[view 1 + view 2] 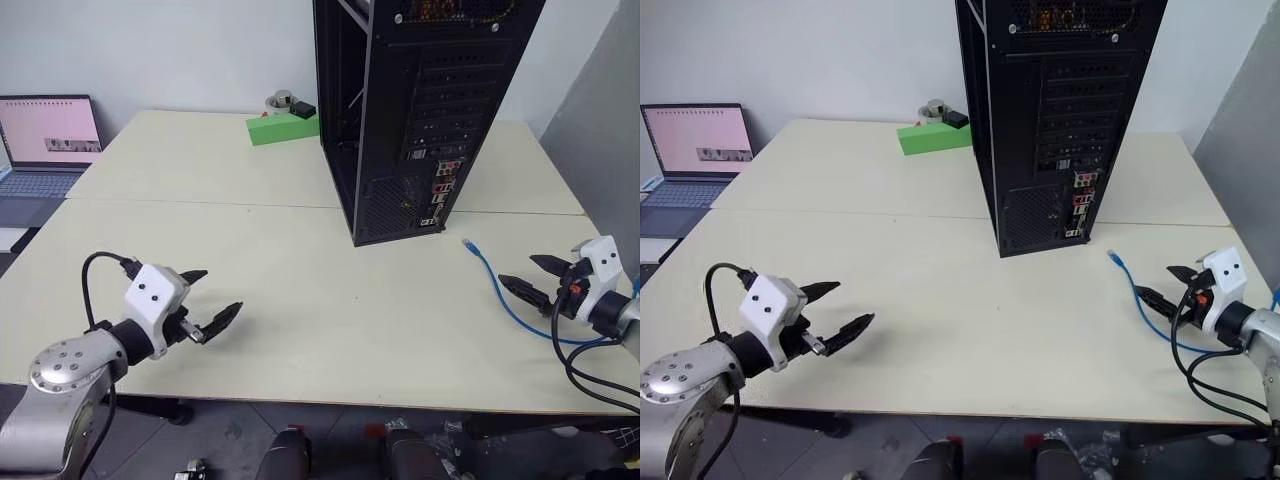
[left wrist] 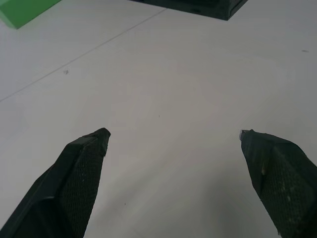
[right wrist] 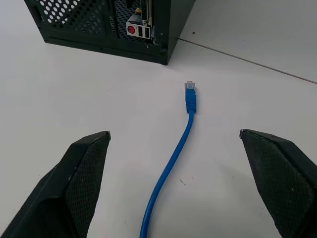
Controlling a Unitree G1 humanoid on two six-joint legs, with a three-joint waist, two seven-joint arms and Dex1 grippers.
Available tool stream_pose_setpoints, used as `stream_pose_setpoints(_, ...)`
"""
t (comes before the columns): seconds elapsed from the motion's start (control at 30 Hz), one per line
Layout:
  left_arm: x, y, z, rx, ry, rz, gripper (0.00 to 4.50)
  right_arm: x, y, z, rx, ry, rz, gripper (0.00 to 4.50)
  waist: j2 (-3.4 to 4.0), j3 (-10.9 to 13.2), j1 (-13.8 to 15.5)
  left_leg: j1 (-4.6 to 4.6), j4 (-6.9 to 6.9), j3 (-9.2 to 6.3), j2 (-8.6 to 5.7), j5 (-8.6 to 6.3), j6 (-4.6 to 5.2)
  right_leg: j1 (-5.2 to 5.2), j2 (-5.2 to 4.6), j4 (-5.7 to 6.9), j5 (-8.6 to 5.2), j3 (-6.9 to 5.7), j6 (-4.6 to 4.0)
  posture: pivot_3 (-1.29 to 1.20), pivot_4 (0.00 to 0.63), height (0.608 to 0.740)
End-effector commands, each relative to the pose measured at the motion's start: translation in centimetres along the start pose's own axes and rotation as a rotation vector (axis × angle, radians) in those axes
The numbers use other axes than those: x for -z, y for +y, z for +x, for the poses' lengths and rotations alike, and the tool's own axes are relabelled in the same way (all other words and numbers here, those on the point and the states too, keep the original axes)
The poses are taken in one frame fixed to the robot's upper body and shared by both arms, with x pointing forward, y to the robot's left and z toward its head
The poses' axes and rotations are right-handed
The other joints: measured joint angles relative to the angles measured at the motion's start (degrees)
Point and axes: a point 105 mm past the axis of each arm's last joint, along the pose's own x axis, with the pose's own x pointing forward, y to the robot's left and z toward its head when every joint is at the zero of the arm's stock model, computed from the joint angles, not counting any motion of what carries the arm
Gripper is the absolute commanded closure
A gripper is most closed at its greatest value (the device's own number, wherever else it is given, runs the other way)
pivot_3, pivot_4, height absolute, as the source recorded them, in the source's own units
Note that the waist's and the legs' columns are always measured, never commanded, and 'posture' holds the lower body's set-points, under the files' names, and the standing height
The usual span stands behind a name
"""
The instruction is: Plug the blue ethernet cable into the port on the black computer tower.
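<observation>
1. Count: 1 black computer tower [image 1: 415, 110], 1 blue ethernet cable [image 3: 171, 163], 1 laptop [image 1: 45, 150], 1 green box [image 1: 283, 128] w/ small items on top, 2 grippers. Tower, cable and box are on the table [image 1: 300, 300], which is two cream tops butted together.
2. Left gripper [image 1: 212, 300]: fingers spread wide, nothing between them, hovering over bare tabletop on the robot's left side, well apart from tower and cable.
3. Right gripper [image 1: 530, 277]: also spread wide, empty. Wrist view has the cable running up between its two fingers [image 3: 81, 183], not touching either.
4. Cable: thin, bright blue, lying loose on the table to the robot's right of the tower. Clear plug [image 3: 190, 89] at its tip, pointing toward the tower's lower rear corner, near it but apart. The rest curves back toward the right gripper and the table edge.
5. Tower: tall black case, upright, rear panel facing the robot. Perforated slot covers up top, coloured connectors lower down.
6. Port [image 1: 427, 221]: prob. the small dark socket low on the rear panel, too small to be sure. Nothing plugged in there.
</observation>
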Motion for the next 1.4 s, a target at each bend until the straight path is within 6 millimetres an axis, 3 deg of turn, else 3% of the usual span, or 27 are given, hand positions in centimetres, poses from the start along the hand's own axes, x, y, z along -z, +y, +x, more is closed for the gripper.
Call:
stream_pose_setpoints(0.03, -1.4, -0.7, 0.1, 0.048, -0.050, 0.018, 0.00, -1.5, -0.5, -0.6, 0.028, -0.046, -0.045, 0.05, 0.00, 0.0, 0.0, 0.00, 0.00, 0.00, 0.00, 0.00, 0.00, 0.00, 0.00, 0.00, 0.00, 0.00, 0.00, 0.00, 0.150, 0.740)
stream_pose_setpoints(0.27, -1.7, -0.9, 0.6, 0.058, -0.049, 0.045, 0.00, -1.0, -0.3, -0.5, 0.037, -0.022, -0.056, 0.05, 0.00, 0.0, 0.1, 0.00, 0.00, -0.01, 0.00, 0.00, 0.00, 0.00, 0.00, 0.00, 0.00, -0.01, 0.00, 0.00, 0.150, 0.740)
stream_pose_setpoints(0.43, -3.0, -1.3, 1.6, 0.077, -0.099, 0.039, 0.00, -1.1, -0.2, -0.2, 0.057, -0.028, -0.057, 0.05, 0.00, 0.0, 0.1, 0.00, 0.00, -0.01, 0.00, 0.00, 0.00, 0.00, 0.00, 0.00, 0.00, -0.01, 0.00, 0.00, 0.150, 0.740)
stream_pose_setpoints(0.77, -4.8, -6.1, 5.6, 0.354, -0.157, 0.153, 0.00, -0.8, 1.0, 0.7, 0.102, -0.022, -0.047, 0.05, 0.00, 0.0, 0.0, 0.00, 0.00, 0.01, -0.02, 0.00, 0.00, 0.01, 0.01, 0.00, 0.00, 0.00, 0.01, 0.00, 0.150, 0.740)
stream_pose_setpoints(0.93, -5.8, -7.1, 6.8, 0.417, -0.205, 0.155, 0.00, -1.1, 1.8, 0.4, 0.082, -0.045, -0.015, 0.05, 0.00, 0.0, 0.0, -0.01, 0.00, 0.01, -0.01, 0.00, 0.00, 0.00, 0.02, 0.02, 0.00, -0.01, 0.02, 0.00, 0.150, 0.740)
stream_pose_setpoints(1.23, -5.7, -7.6, 7.3, 0.454, -0.218, 0.167, 0.00, -1.0, 2.7, 0.4, 0.063, -0.050, 0.005, 0.05, 0.00, 0.0, 0.0, -0.01, 0.00, 0.00, -0.01, 0.00, 0.00, 0.00, 0.02, 0.02, 0.00, -0.01, 0.03, 0.00, 0.150, 0.740)
stream_pose_setpoints(1.4, -5.9, -8.4, 7.7, 0.495, -0.235, 0.184, 0.00, -0.9, 2.3, 1.1, 0.102, -0.030, -0.036, 0.05, -0.05, 0.0, 0.2, -0.06, 0.04, 1.40, 0.69, -0.02, 0.01, -0.68, 0.65, 0.08, 0.21, 1.27, 0.27, 0.00, 0.150, 0.740)
